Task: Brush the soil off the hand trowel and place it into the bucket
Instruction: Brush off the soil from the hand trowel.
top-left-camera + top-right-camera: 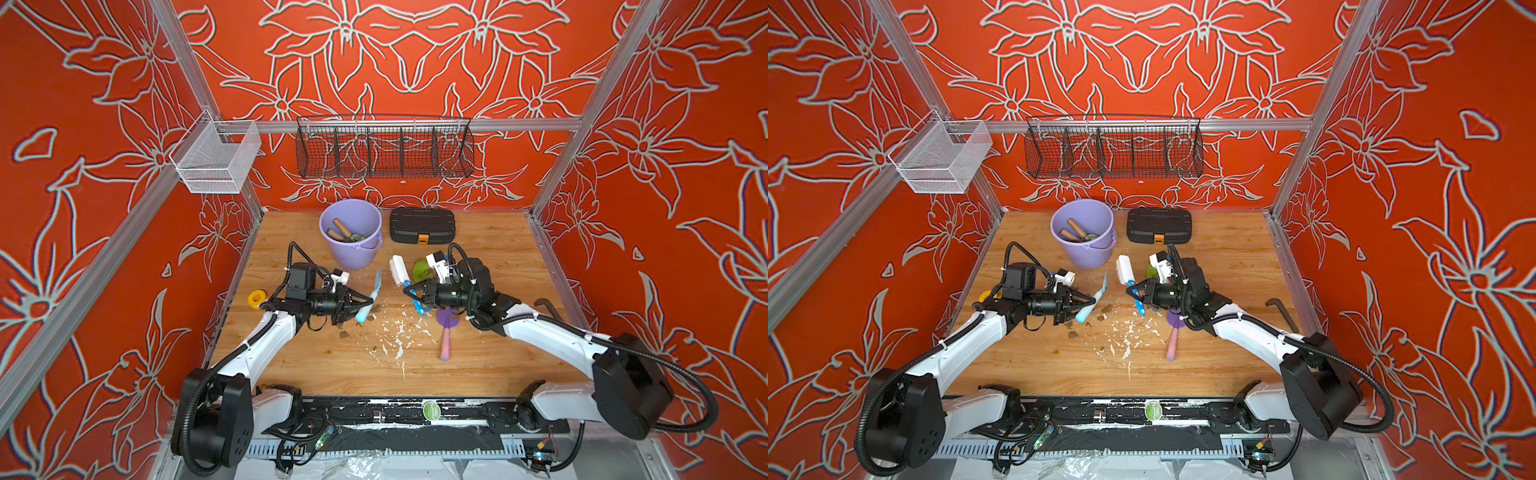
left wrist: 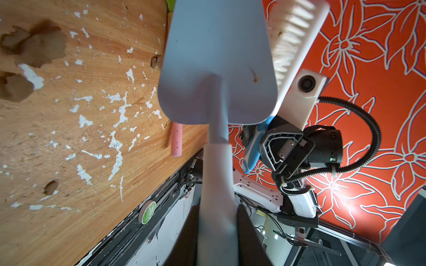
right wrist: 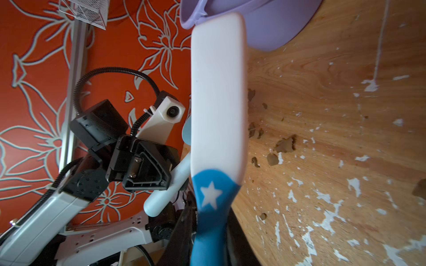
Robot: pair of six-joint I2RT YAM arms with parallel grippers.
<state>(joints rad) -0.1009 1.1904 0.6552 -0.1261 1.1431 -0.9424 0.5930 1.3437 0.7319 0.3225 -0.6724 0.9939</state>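
Note:
My left gripper (image 1: pixel 360 302) is shut on the handle of a light-blue hand trowel (image 1: pixel 376 286), with its blade raised above the table; the trowel (image 1: pixel 1099 293) shows in both top views. In the left wrist view the blade (image 2: pixel 216 64) carries one small brown smear of soil (image 2: pixel 254 77). My right gripper (image 1: pixel 411 289) is shut on the blue handle of a white brush (image 1: pixel 398 269), held just right of the blade with a narrow gap. Soil clumps (image 1: pixel 344 333) lie on the table under the trowel. The lavender bucket (image 1: pixel 353 253) stands behind, with wooden-handled tools inside.
A purple trowel with a pink handle (image 1: pixel 445 338) lies under the right arm, and a green trowel (image 1: pixel 420 270) sits behind the right wrist. A black case (image 1: pixel 422 226) is beside the bucket. A yellow tape roll (image 1: pixel 256 298) and a dark hex key (image 1: pixel 548 305) lie near the side edges.

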